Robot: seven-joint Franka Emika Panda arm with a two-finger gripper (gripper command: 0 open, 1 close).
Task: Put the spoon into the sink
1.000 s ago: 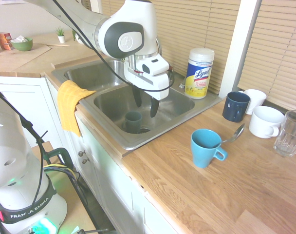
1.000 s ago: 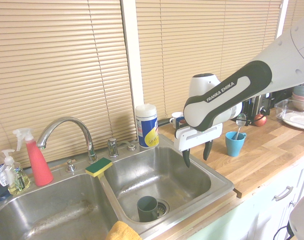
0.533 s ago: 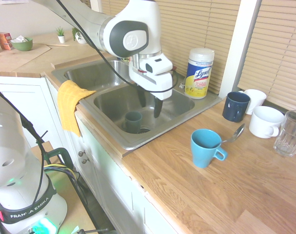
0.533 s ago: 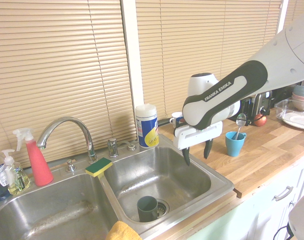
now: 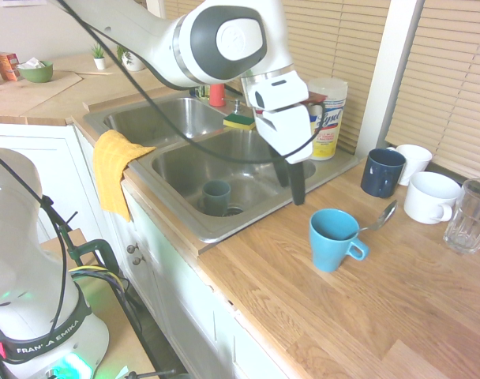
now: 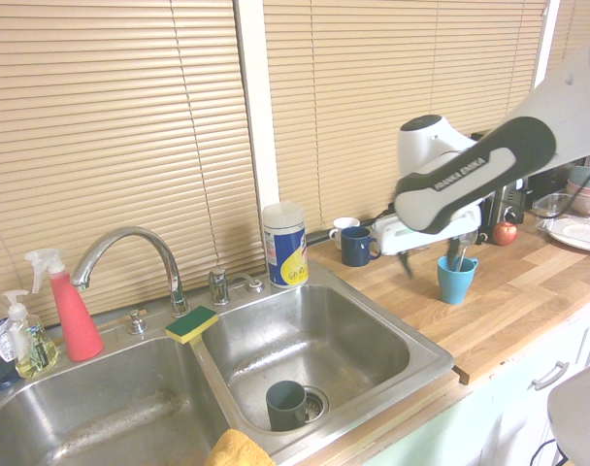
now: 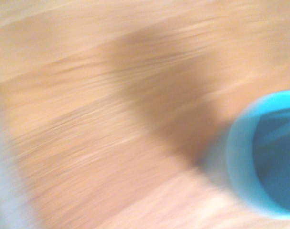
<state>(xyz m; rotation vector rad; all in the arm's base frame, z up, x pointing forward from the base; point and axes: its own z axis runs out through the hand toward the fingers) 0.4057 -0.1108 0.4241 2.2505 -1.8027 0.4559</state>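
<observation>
first exterior view, clock centred on the light blue mug [image 5: 331, 243]: spoon [image 5: 388, 214] stands in the mug on the counter [image 5: 303, 316], bowl up, leaning toward two o'clock. hand [image 5: 291, 192] at eleven, fingers spread, holding nothing. sink [image 5: 211, 230] at ten. navy mug [image 5: 382, 173] at one.

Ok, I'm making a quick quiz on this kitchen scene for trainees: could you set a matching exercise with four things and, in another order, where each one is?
Things:
1. spoon
2. yellow cloth
3. grey-green cup
4. sponge

Places:
A. inside a basin of the sink, near the drain
B. leaning in the light blue mug
C. on the ridge between the two basins, toward the faucet
D. draped over the sink's front edge

Pairs: 1-B; 2-D; 3-A; 4-C
</observation>
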